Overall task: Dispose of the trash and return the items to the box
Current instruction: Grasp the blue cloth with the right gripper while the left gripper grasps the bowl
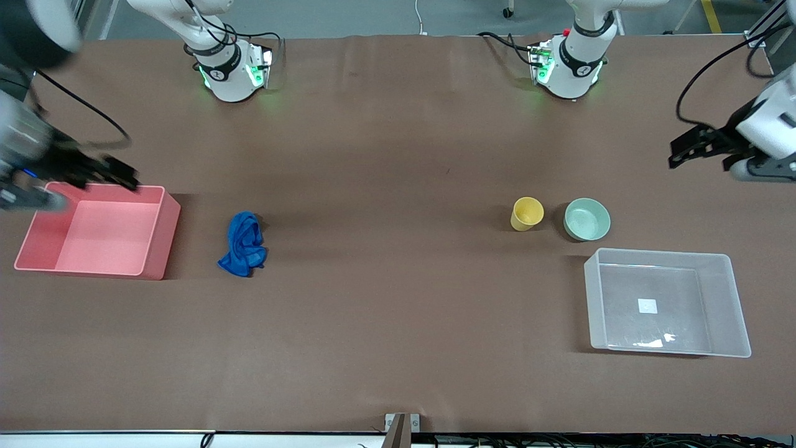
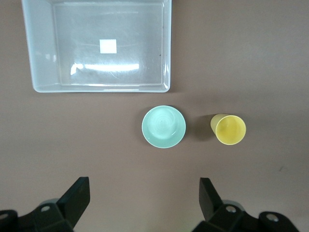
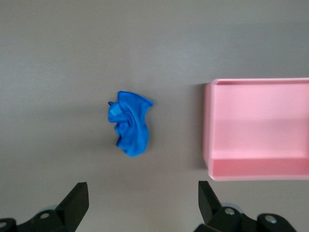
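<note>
Front view: the crumpled bright blue cloth wad (image 1: 243, 244) is seen at four o'clock of the wide-apart right gripper (image 1: 109, 174), nearer it than the likewise spread left gripper (image 1: 699, 146).

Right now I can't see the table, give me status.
Both tools open and empty: left tool up at its table end, right tool up beside pink bin. Cloth, cup, bowl untouched. Box empty.

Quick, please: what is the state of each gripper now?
Left gripper: open, empty, up above the table near the mint-green bowl.
Right gripper: open, empty, up above the table beside the pink bin.
</note>
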Controlling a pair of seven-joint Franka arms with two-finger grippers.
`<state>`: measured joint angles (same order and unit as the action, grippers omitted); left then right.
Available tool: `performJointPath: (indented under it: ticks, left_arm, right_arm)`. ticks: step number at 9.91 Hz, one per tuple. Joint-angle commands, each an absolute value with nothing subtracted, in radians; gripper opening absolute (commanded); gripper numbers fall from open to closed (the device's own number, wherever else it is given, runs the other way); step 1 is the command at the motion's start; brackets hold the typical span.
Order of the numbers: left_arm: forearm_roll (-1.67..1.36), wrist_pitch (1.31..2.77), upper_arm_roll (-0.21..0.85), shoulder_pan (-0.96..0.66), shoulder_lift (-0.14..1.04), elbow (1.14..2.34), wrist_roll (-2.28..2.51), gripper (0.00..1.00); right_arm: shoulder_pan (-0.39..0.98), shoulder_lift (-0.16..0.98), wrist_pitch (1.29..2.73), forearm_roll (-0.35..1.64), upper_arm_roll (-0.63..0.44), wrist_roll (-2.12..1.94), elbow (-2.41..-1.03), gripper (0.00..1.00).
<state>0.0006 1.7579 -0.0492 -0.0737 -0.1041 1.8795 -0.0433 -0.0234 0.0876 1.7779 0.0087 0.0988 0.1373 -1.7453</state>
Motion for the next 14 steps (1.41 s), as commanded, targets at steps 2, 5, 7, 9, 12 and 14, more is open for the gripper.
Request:
performJointPath:
  ticks: [2, 5, 7, 9, 12, 14]
  left_arm:
    - [-0.008, 2.136, -0.129, -0.080, -0.180, 2.314, -0.061, 1.00]
    - [-0.008, 2.471, -0.129, -0.081, 0.036, 2.413, -0.081, 1.00]
    - [-0.006, 2.603, -0.129, -0.087, 0.185, 2.414, -0.084, 1.00]
    - [-0.006, 2.678, -0.127, -0.092, 0.265, 2.407, -0.083, 0.98]
    - [-0.006, 2.686, -0.127, -0.092, 0.298, 2.408, -0.081, 0.26]
    - [-0.006, 2.688, -0.124, -0.095, 0.316, 2.407, -0.083, 0.02]
  right_arm:
    - [-0.023, 0.213, 2.136, 0.006, 0.117, 0.170, -1.996, 1.00]
    - [-0.006, 0.394, 2.472, 0.006, 0.117, 0.172, -2.114, 1.00]
    - [0.008, 0.455, 2.534, 0.006, 0.117, 0.172, -2.118, 1.00]
    - [0.015, 0.457, 2.537, 0.006, 0.117, 0.170, -2.141, 0.95]
    - [0.015, 0.457, 2.533, 0.006, 0.117, 0.172, -2.145, 0.16]
    - [0.015, 0.456, 2.520, 0.008, 0.118, 0.248, -2.135, 0.01]
